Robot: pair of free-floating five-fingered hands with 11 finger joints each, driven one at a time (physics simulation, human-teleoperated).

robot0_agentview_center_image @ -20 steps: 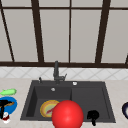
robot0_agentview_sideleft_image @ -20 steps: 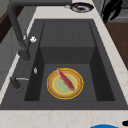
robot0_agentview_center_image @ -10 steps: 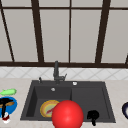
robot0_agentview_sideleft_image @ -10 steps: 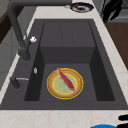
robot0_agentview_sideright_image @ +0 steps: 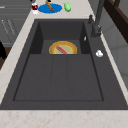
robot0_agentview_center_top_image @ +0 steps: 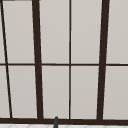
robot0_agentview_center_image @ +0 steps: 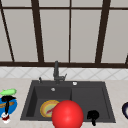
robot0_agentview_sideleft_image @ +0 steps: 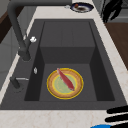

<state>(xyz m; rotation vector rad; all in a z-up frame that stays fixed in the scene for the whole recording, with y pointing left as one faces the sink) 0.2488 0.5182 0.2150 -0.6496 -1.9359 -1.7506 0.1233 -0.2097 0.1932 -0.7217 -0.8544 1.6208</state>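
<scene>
Left hand: the left hand (robot0_agentview_center_image: 7, 105) hangs over the blue plate (robot0_agentview_center_image: 12, 107) at the table's left edge, fingers (robot0_agentview_sideleft_image: 117, 117) straight and released, holding nothing.
Right hand: the right hand (robot0_agentview_center_image: 93, 115) hovers at the sink's (robot0_agentview_center_image: 90, 100) front edge, over its right half; whether its fingers are released or clenched cannot be told.
Blue plate: it carries a brown stick-like item (robot0_agentview_sideright_image: 49, 5), with a green item (robot0_agentview_center_image: 8, 92) just behind it and a small red-and-white cup (robot0_agentview_center_image: 5, 117) at its front.
Yellow plate: the yellow plate (robot0_agentview_sideleft_image: 65, 83) lies in the sink's left basin, a red strip (robot0_agentview_sideleft_image: 66, 79) across it.
Red ball: a red ball (robot0_agentview_center_image: 67, 115) shows at the sink's front edge.
Faucet: a dark faucet (robot0_agentview_center_image: 56, 72) stands at the back rim.
Far right: a dark plate (robot0_agentview_sideleft_image: 81, 7) sits at the table's right edge.
</scene>
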